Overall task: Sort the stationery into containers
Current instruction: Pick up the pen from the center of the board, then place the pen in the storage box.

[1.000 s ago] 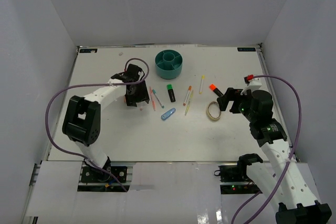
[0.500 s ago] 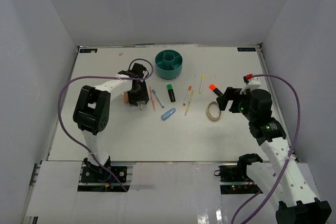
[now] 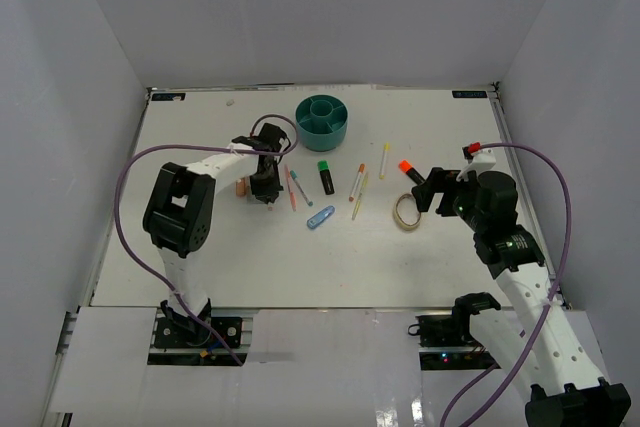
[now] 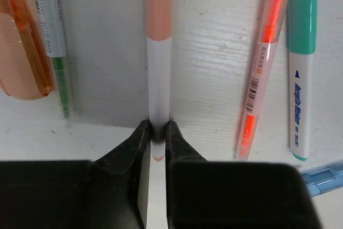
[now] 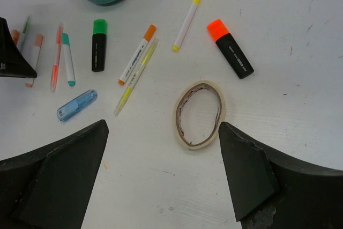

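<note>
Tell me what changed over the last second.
The left gripper edged slightly right, its elbow swinging right too; its jaws now pinch the white pen with the salmon end. The right gripper, tape ring and teal organizer stayed put.

The white bench carries a teal organizer far back — nearer lie thin pens, a green-capped highlighter, an orange-capped highlighter, a light-blue clip, a beige tape ring.
</note>
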`<state>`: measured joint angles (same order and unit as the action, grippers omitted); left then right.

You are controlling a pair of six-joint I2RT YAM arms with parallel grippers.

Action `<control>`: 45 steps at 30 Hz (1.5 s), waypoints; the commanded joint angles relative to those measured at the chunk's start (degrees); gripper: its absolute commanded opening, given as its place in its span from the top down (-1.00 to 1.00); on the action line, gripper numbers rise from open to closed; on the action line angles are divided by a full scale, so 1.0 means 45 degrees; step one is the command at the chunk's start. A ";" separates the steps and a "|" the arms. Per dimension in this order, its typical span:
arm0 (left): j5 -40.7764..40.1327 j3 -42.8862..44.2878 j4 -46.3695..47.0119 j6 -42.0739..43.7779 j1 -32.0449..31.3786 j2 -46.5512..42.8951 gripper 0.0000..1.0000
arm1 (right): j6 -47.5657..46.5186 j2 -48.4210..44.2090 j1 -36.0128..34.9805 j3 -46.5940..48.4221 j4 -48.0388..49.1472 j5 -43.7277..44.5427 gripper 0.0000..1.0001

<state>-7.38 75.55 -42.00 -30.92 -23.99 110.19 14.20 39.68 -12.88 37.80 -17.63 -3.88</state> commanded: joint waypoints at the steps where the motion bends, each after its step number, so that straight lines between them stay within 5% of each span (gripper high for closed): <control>1: 0.0038 0.0047 -0.0101 -0.0083 -0.0255 0.0123 0.69 | -0.0049 -0.0205 -0.0066 0.0115 0.0597 -0.0173 -0.80; 6: 0.0155 0.0184 -0.0101 0.0190 -0.0294 -0.0657 1.00 | -0.0321 -0.0108 -0.0066 0.0486 0.0577 -0.0679 -0.80; 12: 0.1011 -0.0146 0.1282 0.1903 -0.0723 -0.2762 1.00 | -0.0304 0.0867 -0.0086 0.1578 0.0831 -0.2533 -0.81; 19: 0.3336 -0.1592 0.5224 0.4990 -0.1329 -0.5011 1.00 | -0.0070 0.4240 -0.0671 0.4232 0.0578 -0.3981 -0.81; 23: 0.4606 -0.1691 0.6207 0.5892 -0.1427 -0.5307 1.00 | 0.0262 0.5983 -0.1490 0.6264 0.0440 -0.4527 -0.98; 31: 0.5760 -0.1592 0.7066 0.7180 -0.1798 -0.5404 1.00 | 0.0673 0.8582 -0.2839 0.9154 0.0500 -0.4528 -0.79; 45: 0.6386 -0.2686 0.7907 0.7710 -0.2286 -0.6322 1.00 | 0.0713 1.0985 -0.3660 1.0779 0.0499 -0.3865 -0.57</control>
<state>19.77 64.34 -8.32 2.59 -33.54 85.58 17.19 88.36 -28.97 82.96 -16.51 -22.15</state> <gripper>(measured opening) 0.208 0.791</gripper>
